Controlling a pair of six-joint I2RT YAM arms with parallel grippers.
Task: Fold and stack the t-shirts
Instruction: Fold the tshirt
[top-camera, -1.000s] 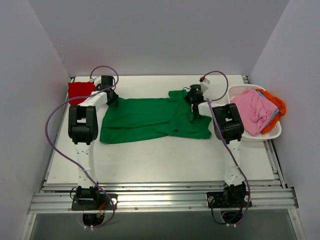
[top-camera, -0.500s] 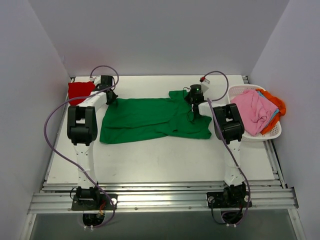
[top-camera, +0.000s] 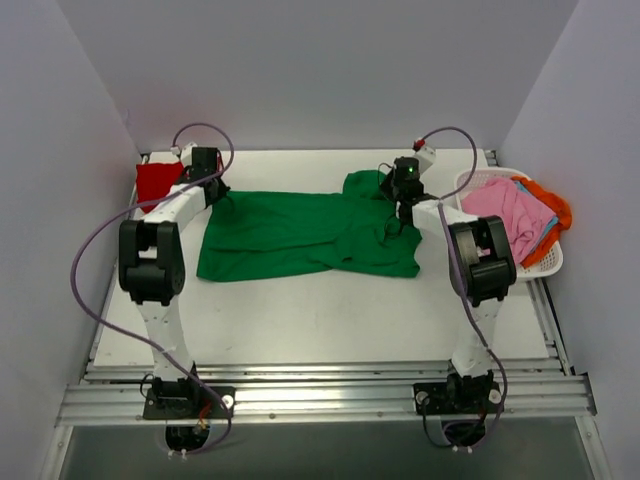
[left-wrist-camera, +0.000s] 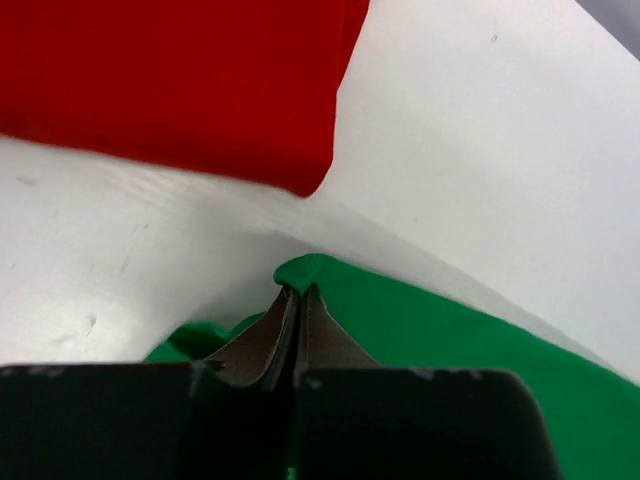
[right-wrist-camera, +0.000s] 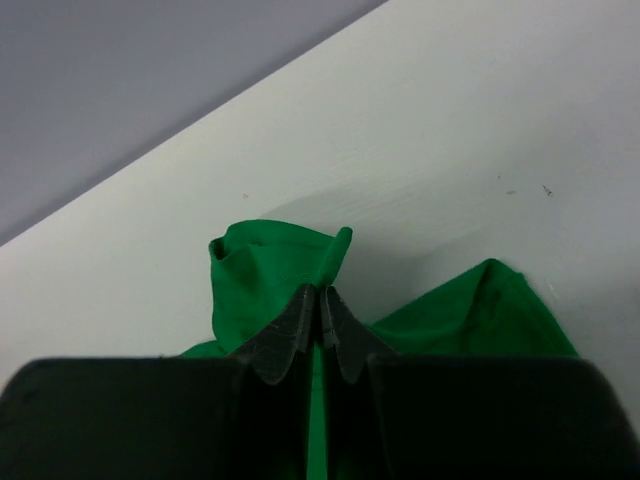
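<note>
A bright green t-shirt (top-camera: 300, 232) lies spread across the table's far middle. My left gripper (top-camera: 212, 186) is shut on its far left edge (left-wrist-camera: 330, 285), fabric pinched between the jaws. My right gripper (top-camera: 403, 194) is shut on its far right part (right-wrist-camera: 290, 265), a fold of green cloth standing up between the jaws. A folded red t-shirt (top-camera: 158, 180) lies at the far left corner, just beyond the left gripper; it fills the top left of the left wrist view (left-wrist-camera: 170, 80). Pink (top-camera: 500, 218), orange (top-camera: 552, 205) and blue tees lie in the basket.
A white lattice basket (top-camera: 545, 262) stands at the right edge of the table, close to the right arm. Grey walls close in the back and both sides. A metal rail (top-camera: 320, 395) runs along the near edge.
Both grippers have moved toward the far side, pulling the green shirt's far edge back and stretching it wider. The left arm swung left, the right arm right.
</note>
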